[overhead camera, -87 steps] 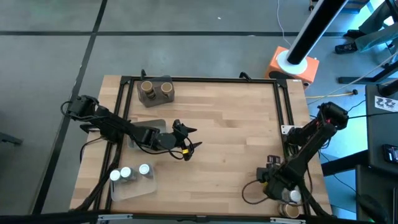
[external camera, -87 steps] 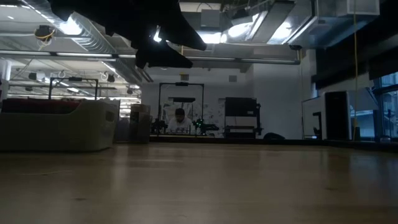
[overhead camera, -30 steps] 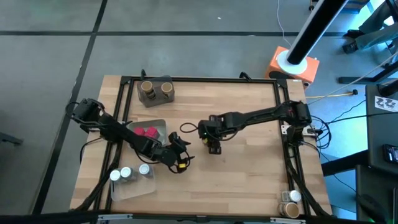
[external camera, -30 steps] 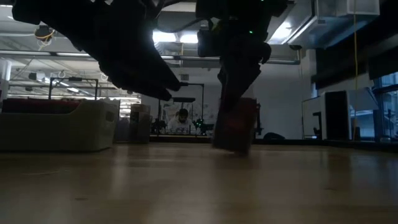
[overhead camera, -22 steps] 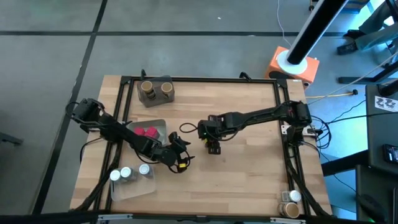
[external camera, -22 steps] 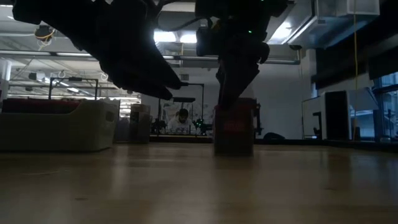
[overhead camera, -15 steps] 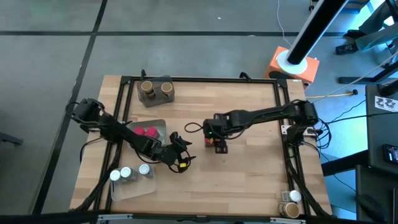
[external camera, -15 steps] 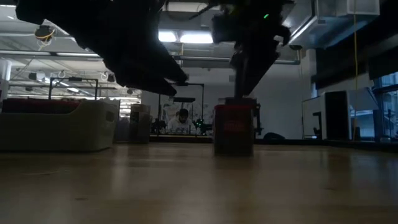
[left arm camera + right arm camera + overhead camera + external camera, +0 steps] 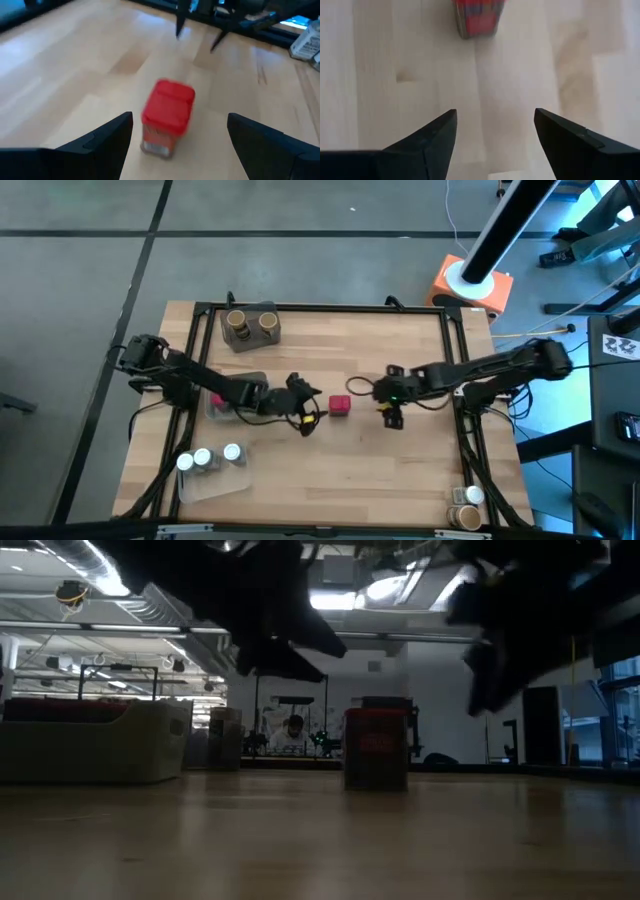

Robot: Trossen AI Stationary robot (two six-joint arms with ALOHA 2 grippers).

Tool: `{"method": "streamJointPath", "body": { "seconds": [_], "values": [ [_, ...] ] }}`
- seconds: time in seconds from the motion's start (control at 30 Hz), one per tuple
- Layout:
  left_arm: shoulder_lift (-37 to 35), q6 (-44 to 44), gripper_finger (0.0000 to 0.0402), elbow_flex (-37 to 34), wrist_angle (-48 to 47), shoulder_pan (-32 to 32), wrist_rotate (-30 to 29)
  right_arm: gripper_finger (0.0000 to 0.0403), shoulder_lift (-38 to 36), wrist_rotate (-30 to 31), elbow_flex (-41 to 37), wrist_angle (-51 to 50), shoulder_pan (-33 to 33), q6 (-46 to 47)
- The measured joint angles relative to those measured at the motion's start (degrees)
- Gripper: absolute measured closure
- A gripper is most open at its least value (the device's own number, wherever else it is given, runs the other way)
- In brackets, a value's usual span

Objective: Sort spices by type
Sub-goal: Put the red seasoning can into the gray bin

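Observation:
A pink-red boxy packet (image 9: 340,406) stands upright on its base in the middle of the table, also in the low view (image 9: 376,748). My left gripper (image 9: 314,406) hovers open just left of it; its fingers stand apart just short of the packet (image 9: 167,117) without touching. My right gripper (image 9: 380,398) is open to the packet's right, off the table top, with the packet (image 9: 477,17) ahead of its fingers. Two tan-topped jars (image 9: 251,323) sit in a grey tray. Three white-capped jars (image 9: 205,457) stand in a clear tray.
The grey tray (image 9: 252,338) lies at the far left, the clear tray (image 9: 212,480) at the near left. Another tray with a pink packet (image 9: 215,400) is partly under my left arm. Two more jars (image 9: 465,505) stand at the near right corner. Bare wood lies near and far of the packet.
My right gripper brought the tilted packet down to stand upright mid-table, let go and drew back toward the right edge. My left gripper moved from near the clear tray toward the far edge and right, up to the packet.

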Motion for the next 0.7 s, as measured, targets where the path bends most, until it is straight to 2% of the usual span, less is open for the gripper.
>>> {"method": "streamJointPath", "body": {
  "seconds": [0.13, 0.3, 0.43, 0.5, 0.7],
  "values": [
    [2.57, 5.84, 0.0093, 3.45, -0.39, 2.25, 3.65, 0.0136, -5.63, -0.68, -10.78, 9.7, 0.0, 4.89],
    [5.89, 11.45, 0.0093, 8.01, -4.12, 4.27, 7.58, 0.0136, -7.62, -0.79, -19.32, 20.89, 0.04, 8.15],
    [7.2, 11.56, 0.0093, 9.66, -7.08, 6.3, 7.99, 0.0136, -7.63, -0.68, -23.46, 28.58, 0.04, 8.67],
    [7.54, 11.98, 0.0093, 9.71, -7.18, 7.2, 10.11, 0.0136, -7.62, -0.66, -24.73, 31.55, 0.04, 8.67],
    [10.95, 15.64, 0.0093, 9.67, -4.18, 7.98, 14.01, 0.0136, -7.59, 0.39, -26.3, 36.32, 0.04, 8.67]
  ]
}}
